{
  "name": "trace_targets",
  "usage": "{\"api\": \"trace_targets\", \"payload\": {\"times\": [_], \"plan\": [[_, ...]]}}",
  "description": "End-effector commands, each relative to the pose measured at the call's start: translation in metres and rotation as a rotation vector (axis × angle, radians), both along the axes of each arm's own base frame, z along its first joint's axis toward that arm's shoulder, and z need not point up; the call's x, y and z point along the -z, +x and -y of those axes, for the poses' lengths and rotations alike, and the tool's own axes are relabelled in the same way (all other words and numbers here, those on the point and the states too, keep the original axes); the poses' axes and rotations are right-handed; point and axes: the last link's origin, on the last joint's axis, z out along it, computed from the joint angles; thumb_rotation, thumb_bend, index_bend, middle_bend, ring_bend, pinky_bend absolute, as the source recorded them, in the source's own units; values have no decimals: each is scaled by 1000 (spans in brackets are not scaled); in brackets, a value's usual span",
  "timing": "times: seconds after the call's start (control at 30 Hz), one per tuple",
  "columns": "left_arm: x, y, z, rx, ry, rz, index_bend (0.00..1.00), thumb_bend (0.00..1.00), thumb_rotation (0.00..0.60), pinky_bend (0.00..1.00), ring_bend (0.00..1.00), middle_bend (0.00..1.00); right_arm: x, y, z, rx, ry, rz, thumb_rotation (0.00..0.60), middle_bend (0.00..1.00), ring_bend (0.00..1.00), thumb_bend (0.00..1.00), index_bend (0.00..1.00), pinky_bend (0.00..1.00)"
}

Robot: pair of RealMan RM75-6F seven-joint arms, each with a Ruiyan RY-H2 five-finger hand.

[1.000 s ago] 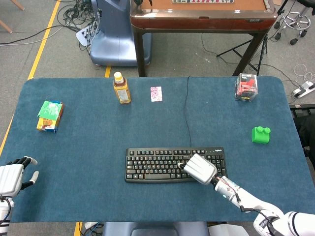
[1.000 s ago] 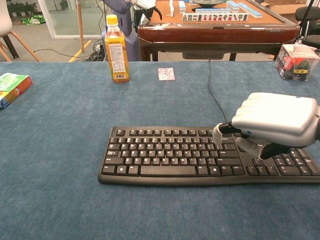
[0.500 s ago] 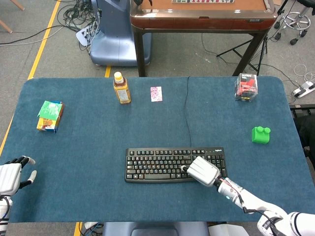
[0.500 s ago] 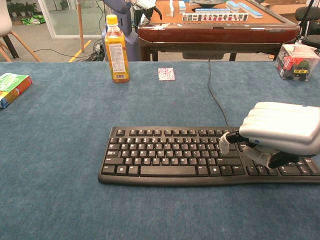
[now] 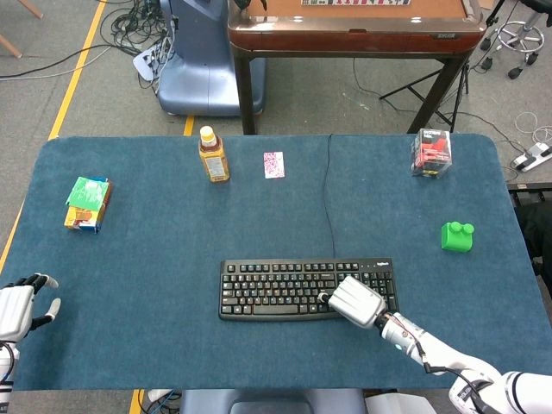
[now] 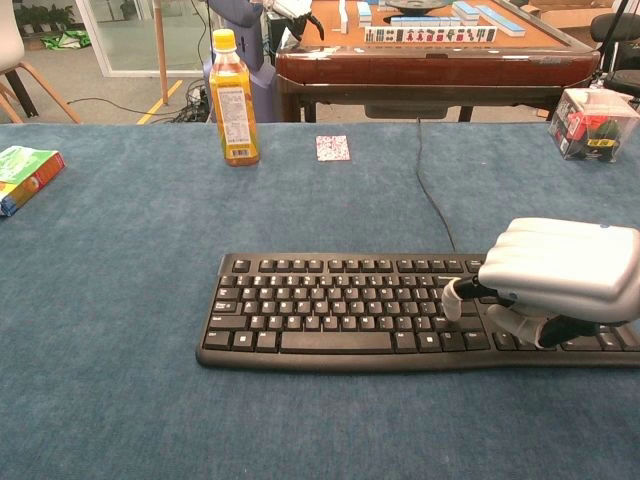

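Observation:
A black keyboard (image 5: 276,289) (image 6: 340,310) lies at the near middle of the blue table (image 5: 172,259). My right hand (image 5: 355,300) (image 6: 560,275) rests over the keyboard's right part with its fingers curled under. One fingertip (image 6: 452,300) reaches down onto the keys at the right of the letter block. It holds nothing. My left hand (image 5: 19,306) hangs at the table's near left edge, fingers apart and empty, seen only in the head view.
An orange drink bottle (image 5: 213,155) (image 6: 233,98) and a pink card (image 5: 273,164) stand at the back. A green carton (image 5: 87,203) lies far left. A clear box (image 5: 431,153) and a green block (image 5: 457,235) sit on the right. The keyboard cable (image 5: 329,198) runs to the far edge.
My right hand has slid a little right and toward the near edge, sinking lower onto the keys. My left hand has moved only a hair to the left.

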Motion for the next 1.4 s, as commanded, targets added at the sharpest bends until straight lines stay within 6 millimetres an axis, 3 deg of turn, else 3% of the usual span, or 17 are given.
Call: {"api": "trace_targets", "payload": {"times": [0.03,0.1,0.47,0.63,1.0,1.17,1.3,1.4], "plan": [[-1,1,5,17,6,-8,452,322,600,469,416,404,1,-1,0,4,4,-6,600,960,970,777,332,1000],[-2,0,-3,13,7,-8,452,322,600,470,416,404,2,-1,0,7,6,-11,600,960,970,777,333,1000],[-4,-2,-1,-2,18,-2,452,322,600,469,416,404,3,-1,-2,13,21,-8,600,951,967,776,333,1000],[-4,0,0,5,18,-4,453,322,600,469,416,404,-12,4,-8,-8,0,47,600,895,910,777,332,1000],[-4,10,4,35,15,-11,452,322,600,469,416,404,-68,0,-19,-18,-138,183,600,613,652,754,349,991],[-5,16,6,56,15,-15,453,322,600,469,416,404,-94,-10,-24,5,-244,254,600,510,482,709,377,853],[-4,25,9,88,12,-17,453,322,600,469,416,404,-117,-27,-31,70,-331,312,600,426,343,705,379,654],[-4,32,12,113,8,-10,469,322,600,469,416,404,-130,-39,-36,114,-384,353,600,393,309,704,379,587]]}}
